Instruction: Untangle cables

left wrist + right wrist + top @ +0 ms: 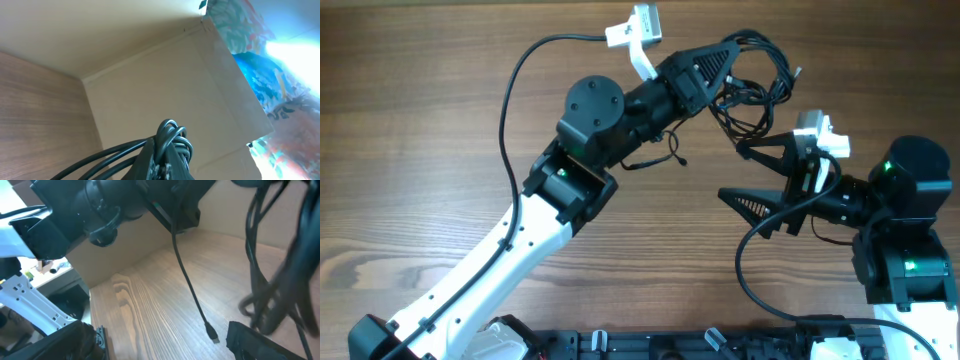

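The cables (767,88) are thin black wires in a tangled bundle of loops, lifted at the far right of the table. My left gripper (730,68) is shut on them. In the left wrist view, several loops of the cables (172,134) stick up between the closed fingers (150,162). One loose strand hangs below the left arm and ends in a small plug (681,158). My right gripper (733,171) stands open just below the bundle, holding nothing. In the right wrist view, the hanging plug (214,334) and the bundle (270,297) lie between and beyond its spread fingers (252,342).
The left arm (595,120) crosses the table from the near left to the far middle, and its own thick black cable (510,110) arcs beside it. A cardboard wall (165,80) stands behind the table. The right arm's base (905,240) sits at the near right.
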`<state>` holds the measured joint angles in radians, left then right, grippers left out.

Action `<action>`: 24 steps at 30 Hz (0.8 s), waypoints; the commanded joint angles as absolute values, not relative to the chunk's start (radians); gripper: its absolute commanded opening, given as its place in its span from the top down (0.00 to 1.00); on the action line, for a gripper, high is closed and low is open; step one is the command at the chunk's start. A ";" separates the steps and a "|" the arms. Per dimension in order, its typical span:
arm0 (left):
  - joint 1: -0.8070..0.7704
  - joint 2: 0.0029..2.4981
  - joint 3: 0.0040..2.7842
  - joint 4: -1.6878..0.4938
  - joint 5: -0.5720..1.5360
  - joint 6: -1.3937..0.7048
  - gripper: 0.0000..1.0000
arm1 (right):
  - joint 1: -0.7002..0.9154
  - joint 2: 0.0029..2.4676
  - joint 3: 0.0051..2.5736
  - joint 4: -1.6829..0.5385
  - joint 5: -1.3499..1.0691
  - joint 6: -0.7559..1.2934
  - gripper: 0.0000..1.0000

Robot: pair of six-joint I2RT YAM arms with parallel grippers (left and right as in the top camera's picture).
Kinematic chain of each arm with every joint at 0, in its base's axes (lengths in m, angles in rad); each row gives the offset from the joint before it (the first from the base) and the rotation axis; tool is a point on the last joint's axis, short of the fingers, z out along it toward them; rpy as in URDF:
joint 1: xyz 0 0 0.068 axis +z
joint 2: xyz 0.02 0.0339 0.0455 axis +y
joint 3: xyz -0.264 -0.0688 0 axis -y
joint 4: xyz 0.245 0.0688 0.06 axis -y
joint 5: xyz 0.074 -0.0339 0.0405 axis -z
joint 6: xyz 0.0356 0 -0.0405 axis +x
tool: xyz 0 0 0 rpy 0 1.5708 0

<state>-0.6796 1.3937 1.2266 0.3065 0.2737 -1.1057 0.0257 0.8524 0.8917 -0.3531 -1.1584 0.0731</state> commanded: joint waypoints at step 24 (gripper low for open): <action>-0.709 1.364 1.245 0.196 -0.046 -0.788 0.96 | 0.031 0.737 0.891 -0.467 -0.513 0.182 0.12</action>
